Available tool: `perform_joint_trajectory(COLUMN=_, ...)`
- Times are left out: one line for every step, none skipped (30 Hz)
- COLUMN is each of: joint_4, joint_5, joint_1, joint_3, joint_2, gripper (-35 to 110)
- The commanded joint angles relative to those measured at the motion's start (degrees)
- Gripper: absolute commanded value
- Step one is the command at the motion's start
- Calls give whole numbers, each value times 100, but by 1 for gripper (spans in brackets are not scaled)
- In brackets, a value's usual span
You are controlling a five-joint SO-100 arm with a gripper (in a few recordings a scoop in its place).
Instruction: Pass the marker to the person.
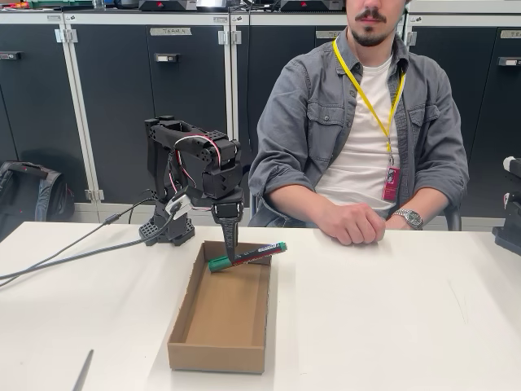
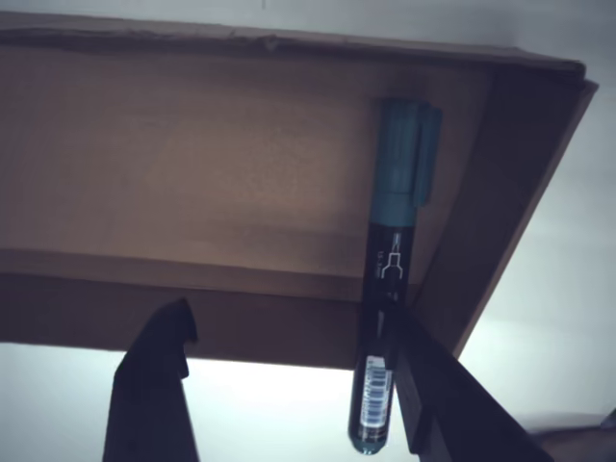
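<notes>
The marker point(image 1: 248, 256) has a green cap and a dark barrel with a red label. It lies slanted at the far end of an open cardboard box point(image 1: 216, 357), cap down inside and tail resting over the right wall. My gripper point(image 1: 229, 244) points down at its cap end. In the wrist view the marker point(image 2: 385, 289) lies against my right finger point(image 2: 443, 395), while the left finger point(image 2: 154, 375) stands well apart, so the gripper point(image 2: 287, 322) is open. The person point(image 1: 366, 122) sits behind the table with a closed hand point(image 1: 354, 222) resting on it.
Grey cables point(image 1: 73, 252) trail from the arm's base across the left of the table. A black device point(image 1: 511, 220) stands at the right edge and a thin grey object point(image 1: 83, 371) lies at the front left. Dark cabinets line the back wall.
</notes>
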Motion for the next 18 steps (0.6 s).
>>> perform_joint_trajectory(joint_4=97, joint_5=-158, joint_1=158, joint_3=105, joint_2=141, gripper=39)
perform_joint_trajectory(joint_4=123, joint_5=-237, joint_1=202, joint_3=167, joint_2=149, gripper=39)
perform_joint_trajectory(joint_4=141, joint_5=-308, joint_1=264, joint_3=229, joint_2=185, gripper=39)
perform_joint_trajectory(joint_4=158, joint_5=-378, joint_1=325, joint_3=272, joint_2=220, gripper=39)
perform_joint_trajectory(joint_4=193, joint_5=-466, joint_1=387, joint_3=325, joint_2=255, gripper=39)
perform_joint_trajectory(joint_4=211, joint_5=-562, joint_1=448, joint_3=369, joint_2=281, gripper=39)
perform_joint_trajectory(joint_4=220, joint_5=-677, joint_1=510, joint_3=413, joint_2=308, gripper=39)
perform_joint_trajectory(joint_4=220, joint_5=-765, joint_1=563, joint_3=457, joint_2=334, gripper=39)
perform_joint_trajectory(joint_4=220, joint_5=-835, joint_1=606, joint_3=501, joint_2=352, gripper=39)
perform_joint_trajectory(joint_4=211, joint_5=-905, joint_1=642, joint_3=554, joint_2=360, gripper=39)
perform_joint_trajectory(joint_4=202, joint_5=-949, joint_1=686, joint_3=589, joint_2=369, gripper=39)
perform_joint_trajectory(joint_4=176, joint_5=-976, joint_1=721, joint_3=606, joint_2=387, gripper=39)
perform_joint_trajectory(joint_4=141, joint_5=-984, joint_1=773, joint_3=615, joint_2=404, gripper=39)
perform_joint_trajectory(joint_4=70, joint_5=-993, joint_1=835, joint_3=615, joint_2=431, gripper=39)
perform_joint_trajectory(joint_4=-35, joint_5=-1020, joint_1=896, joint_3=606, joint_2=457, gripper=39)
perform_joint_trajectory(joint_4=-158, joint_5=-1037, joint_1=949, joint_3=598, joint_2=475, gripper=39)
perform_joint_trajectory(joint_4=-255, joint_5=-1090, joint_1=976, joint_3=571, joint_2=492, gripper=39)
perform_joint_trajectory(joint_4=-308, joint_5=-1143, joint_1=984, joint_3=510, joint_2=483, gripper=39)
